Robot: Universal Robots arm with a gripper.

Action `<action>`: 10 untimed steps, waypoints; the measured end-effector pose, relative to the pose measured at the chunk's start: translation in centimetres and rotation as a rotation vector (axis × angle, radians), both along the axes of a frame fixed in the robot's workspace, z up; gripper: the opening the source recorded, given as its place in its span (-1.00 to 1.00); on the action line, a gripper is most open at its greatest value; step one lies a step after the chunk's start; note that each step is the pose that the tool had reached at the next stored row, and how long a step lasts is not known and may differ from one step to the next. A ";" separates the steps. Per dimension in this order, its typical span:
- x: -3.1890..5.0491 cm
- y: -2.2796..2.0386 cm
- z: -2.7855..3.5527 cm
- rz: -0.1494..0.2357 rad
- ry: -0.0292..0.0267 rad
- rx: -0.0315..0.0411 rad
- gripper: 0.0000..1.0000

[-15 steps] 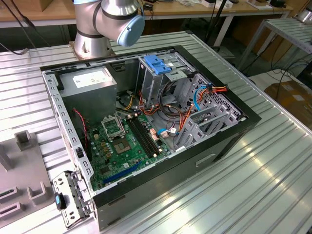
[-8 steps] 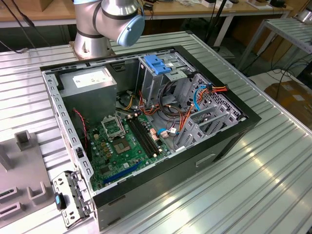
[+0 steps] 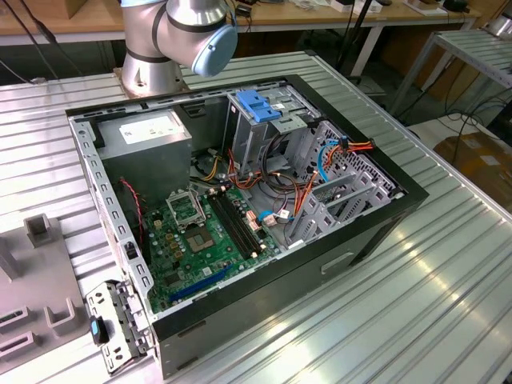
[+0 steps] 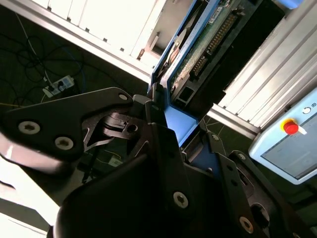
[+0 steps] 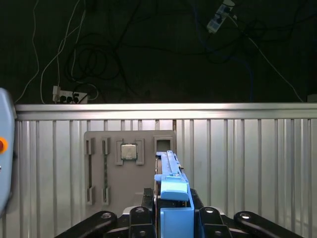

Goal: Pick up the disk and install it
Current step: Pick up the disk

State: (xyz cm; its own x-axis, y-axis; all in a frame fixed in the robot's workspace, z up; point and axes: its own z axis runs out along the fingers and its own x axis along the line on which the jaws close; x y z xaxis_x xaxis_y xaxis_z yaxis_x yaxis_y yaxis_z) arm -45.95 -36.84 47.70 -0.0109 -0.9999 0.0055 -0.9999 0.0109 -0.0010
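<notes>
In both wrist views my gripper (image 5: 172, 220) (image 4: 168, 126) is shut on the disk. The disk (image 5: 171, 171) is seen edge-on in the first wrist view, a thin dark slab with blue plastic edging, held well above the ribbed metal table (image 5: 247, 163). The second wrist view shows the disk's (image 4: 203, 44) green circuit-board face and blue side rail rising from between the black fingers (image 4: 158, 144). In the exterior view the open computer case (image 3: 376, 232) lies on the table, with its metal drive cage and blue handle (image 3: 258, 106) at the back.
A grey power-supply box (image 3: 148, 132) and the green motherboard (image 3: 200, 232) lie inside the case among loose cables (image 3: 280, 200). A grey parts fixture (image 5: 124, 163) (image 3: 32, 240) holds a chip. The arm's base (image 3: 156, 48) stands behind the case. A pendant with a red button (image 4: 290, 128) is close by.
</notes>
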 end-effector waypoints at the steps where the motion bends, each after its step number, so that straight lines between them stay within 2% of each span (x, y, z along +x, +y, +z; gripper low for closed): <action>1: 0.00 0.00 0.16 0.000 0.0001 0.0000 -0.25; 4: 0.01 0.00 0.85 0.000 0.0001 0.0000 -0.25; 10: 0.00 0.00 1.78 0.000 0.0001 0.0000 -0.25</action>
